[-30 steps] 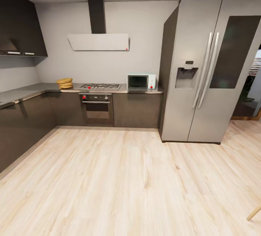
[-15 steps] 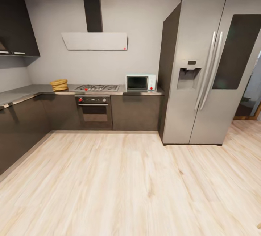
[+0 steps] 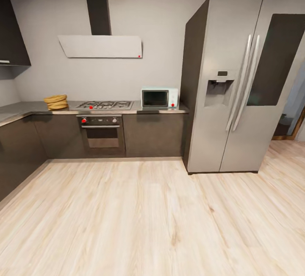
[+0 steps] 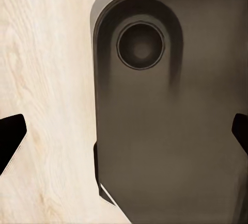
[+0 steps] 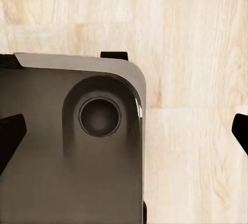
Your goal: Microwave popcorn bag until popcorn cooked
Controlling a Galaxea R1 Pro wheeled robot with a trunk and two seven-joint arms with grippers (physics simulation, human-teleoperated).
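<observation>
Far across the room, the mint-blue microwave (image 3: 159, 98) stands on the grey countertop (image 3: 25, 109), its dark door shut, right beside the fridge. The mustard-yellow popcorn bag (image 3: 56, 101) sits on the same countertop, left of the gas hob; the popcorn is too small to make out. In the left wrist view my left gripper (image 4: 124, 136) is open, one dark fingertip (image 4: 10, 142) at each side, nothing between them. My right gripper (image 5: 124, 133) is open too, its fingertips (image 5: 10, 136) wide apart over my own dark base and the wooden floor.
A tall steel fridge (image 3: 237, 81) fills the right side. The gas hob (image 3: 103, 105) and black built-in oven (image 3: 101, 134) lie between bag and microwave, under a hood (image 3: 101, 46). Dark cabinets run along the left wall. Pale wooden floor (image 3: 152, 216) stretches ahead.
The head camera has moved: the whole kitchen has slid left in the picture and the fridge looks larger. Nothing in the room has moved itself.
</observation>
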